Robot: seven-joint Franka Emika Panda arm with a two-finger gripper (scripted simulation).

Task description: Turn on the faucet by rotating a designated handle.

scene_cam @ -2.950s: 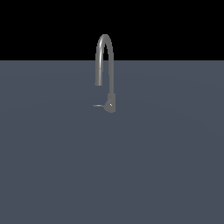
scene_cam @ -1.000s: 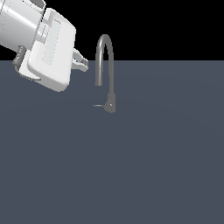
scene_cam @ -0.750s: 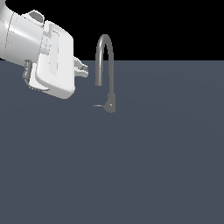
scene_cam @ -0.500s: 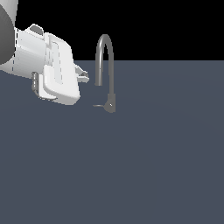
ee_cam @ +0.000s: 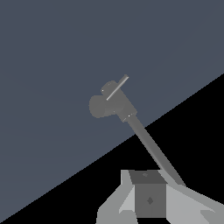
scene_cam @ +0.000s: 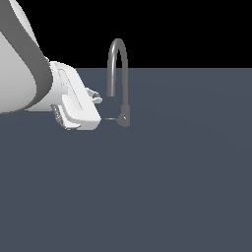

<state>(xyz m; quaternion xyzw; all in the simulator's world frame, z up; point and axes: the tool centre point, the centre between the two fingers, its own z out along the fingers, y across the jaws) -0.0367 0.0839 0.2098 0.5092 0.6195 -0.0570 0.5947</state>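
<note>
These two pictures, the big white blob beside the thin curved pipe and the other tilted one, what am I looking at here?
This is a computer simulation, not a real room. The white shape is a robot arm, and its end effector is the part that grasps. One picture comes from a camera off to the side; the tilted one comes from a camera on the robot's wrist, looking past its fingers. The curved pipe is a faucet standing on a flat grey surface. The thin rod at its base is the handle. Nothing is held; whether the end effector is open is unclear.
</note>
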